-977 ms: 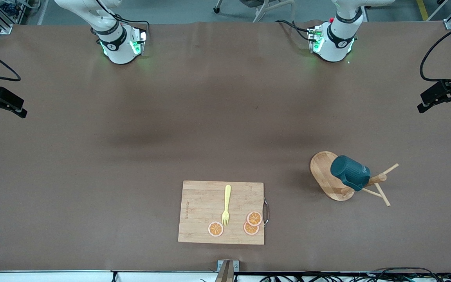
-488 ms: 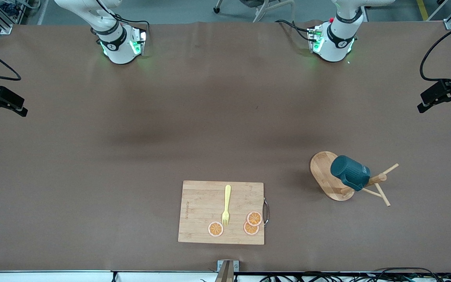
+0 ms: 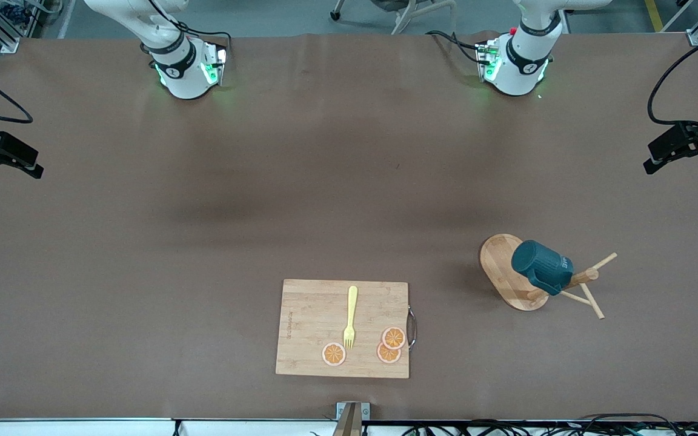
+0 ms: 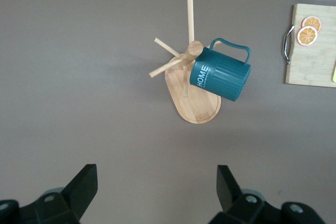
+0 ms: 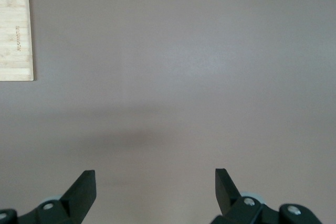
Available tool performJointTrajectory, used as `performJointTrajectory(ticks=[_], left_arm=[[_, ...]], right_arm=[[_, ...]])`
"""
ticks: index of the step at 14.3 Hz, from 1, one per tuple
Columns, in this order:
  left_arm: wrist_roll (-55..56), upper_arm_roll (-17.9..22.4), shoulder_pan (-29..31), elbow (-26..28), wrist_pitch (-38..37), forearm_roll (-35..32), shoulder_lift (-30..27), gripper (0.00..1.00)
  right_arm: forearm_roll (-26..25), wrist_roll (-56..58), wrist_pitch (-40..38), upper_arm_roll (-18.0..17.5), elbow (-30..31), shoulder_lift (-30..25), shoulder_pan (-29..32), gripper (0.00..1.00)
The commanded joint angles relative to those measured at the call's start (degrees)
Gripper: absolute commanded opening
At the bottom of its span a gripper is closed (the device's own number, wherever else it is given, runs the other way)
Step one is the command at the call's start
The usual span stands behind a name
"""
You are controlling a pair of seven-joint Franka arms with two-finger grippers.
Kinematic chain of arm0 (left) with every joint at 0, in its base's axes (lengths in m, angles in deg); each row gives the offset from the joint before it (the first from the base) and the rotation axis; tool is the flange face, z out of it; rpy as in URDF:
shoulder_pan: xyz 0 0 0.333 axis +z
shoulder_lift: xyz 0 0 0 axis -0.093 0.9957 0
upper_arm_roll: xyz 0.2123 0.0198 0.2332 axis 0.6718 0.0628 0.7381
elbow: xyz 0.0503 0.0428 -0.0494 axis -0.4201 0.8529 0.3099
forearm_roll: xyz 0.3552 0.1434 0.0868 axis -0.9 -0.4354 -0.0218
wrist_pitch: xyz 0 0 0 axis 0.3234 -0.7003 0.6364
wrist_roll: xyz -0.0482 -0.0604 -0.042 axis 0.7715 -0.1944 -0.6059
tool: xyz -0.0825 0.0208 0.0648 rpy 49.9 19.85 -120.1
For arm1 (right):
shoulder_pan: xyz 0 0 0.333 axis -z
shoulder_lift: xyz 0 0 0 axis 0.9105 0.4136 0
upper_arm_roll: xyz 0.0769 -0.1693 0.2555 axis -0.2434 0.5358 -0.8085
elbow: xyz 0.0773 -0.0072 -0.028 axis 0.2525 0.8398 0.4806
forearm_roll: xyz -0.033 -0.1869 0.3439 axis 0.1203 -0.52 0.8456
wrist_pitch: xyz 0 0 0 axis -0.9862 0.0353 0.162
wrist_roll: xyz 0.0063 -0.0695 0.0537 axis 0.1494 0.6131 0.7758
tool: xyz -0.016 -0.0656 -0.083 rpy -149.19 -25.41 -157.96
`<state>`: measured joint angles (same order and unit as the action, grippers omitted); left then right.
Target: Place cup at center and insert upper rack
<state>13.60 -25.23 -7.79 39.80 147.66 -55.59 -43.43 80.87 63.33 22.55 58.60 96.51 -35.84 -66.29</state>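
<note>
Cup (image 3: 541,267) hangs on wooden rack (image 3: 512,272), upper peg, toward left arm's end of table (image 3: 203,212). Left end effector (image 4: 157,192) high over table near rack, fingers wide, holding nothing. Right end effector (image 5: 155,190) wide too, over bare table, waiting. Cutting board (image 3: 343,328) with fork (image 3: 351,318) nearer front camera. Scene fits cup hung already, or cup waiting for transfer to center; cannot judge which.

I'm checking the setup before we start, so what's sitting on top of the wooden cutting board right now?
On the cutting board lie a yellow fork and three orange slices; two of them overlap, hiding part of one. Both grippers, left and right, are open, away from it.
</note>
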Motion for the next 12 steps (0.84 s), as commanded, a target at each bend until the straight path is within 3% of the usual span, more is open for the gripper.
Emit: performJointTrajectory(ticks=[1,12], left_arm=[[-1.02,-0.44,-0.10,0.42,0.55,-0.42,-1.03,1.00],[-0.93,-0.62,-0.10,0.51,1.26,-0.33,-0.94,1.00]], right_arm=[[-0.59,-0.59,-0.25,0.01,0.65,-1.18,0.02,1.00],[-0.59,-0.67,0.18,0.01,0.65,-1.09,0.02,1.00]])
